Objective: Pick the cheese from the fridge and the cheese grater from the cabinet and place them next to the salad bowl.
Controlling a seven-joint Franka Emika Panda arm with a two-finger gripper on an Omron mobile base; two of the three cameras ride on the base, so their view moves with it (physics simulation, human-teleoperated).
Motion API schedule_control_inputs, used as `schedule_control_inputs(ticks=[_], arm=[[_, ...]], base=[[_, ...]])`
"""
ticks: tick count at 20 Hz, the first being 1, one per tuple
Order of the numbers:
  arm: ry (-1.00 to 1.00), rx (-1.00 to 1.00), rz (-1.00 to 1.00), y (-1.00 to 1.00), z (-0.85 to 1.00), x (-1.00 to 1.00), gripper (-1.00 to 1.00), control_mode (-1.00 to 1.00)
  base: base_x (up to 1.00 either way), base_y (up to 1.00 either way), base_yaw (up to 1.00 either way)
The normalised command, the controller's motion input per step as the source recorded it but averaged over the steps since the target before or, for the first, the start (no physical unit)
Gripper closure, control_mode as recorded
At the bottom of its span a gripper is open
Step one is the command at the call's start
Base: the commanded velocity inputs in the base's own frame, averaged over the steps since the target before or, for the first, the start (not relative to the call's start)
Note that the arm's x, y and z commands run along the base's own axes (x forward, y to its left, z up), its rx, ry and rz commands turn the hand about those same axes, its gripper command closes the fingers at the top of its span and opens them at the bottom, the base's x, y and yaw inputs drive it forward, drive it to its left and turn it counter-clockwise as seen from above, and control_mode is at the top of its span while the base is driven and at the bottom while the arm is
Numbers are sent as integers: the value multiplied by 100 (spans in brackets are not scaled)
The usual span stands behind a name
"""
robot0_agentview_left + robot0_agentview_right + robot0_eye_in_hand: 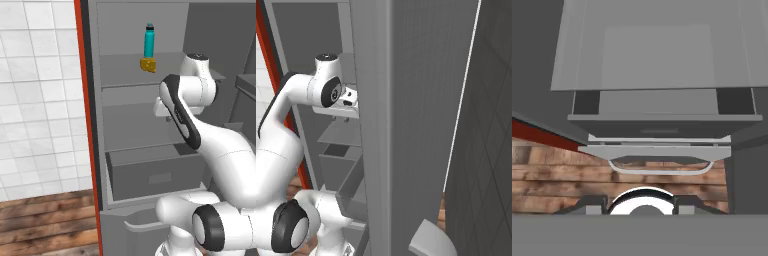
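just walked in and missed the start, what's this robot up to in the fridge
The white robot arm is reaching into the open tall grey fridge, its hand at the level of a middle shelf. The small yellow-orange cheese wedge sits on the shelf above, in front of a tall teal bottle, untouched. The hand camera looks down past a shelf at the grey drawer and the wooden floor. Nothing appears to be held yet.

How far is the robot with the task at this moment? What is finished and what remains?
Done: the fridge stands open, and the arm reaches inside it. In hand: nothing yet; the cheese sits on an upper shelf beside the teal bottle, above the hand. The jaws are open. Left: grasp the cheese, fetch the cheese grater from the cabinet, and put both by the salad bowl.
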Motion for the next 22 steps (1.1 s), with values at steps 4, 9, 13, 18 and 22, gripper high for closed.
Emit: schedule_control_inputs(ticks=[4,9,13,18,22], arm=[[-19,0,0,-2,1,-12,-100,-100],[-30,-13,0,0,13,-36,-100,-100],[-28,-6,-1,-2,58,-26,-100,-100],[-21,1,0,-10,64,-13,-100,-100],[-3,6,-7,-9,59,-1,-100,-100]], base=[[0,0,0],[0,0,0],[0,0,0],[0,0,0],[0,0,0]])
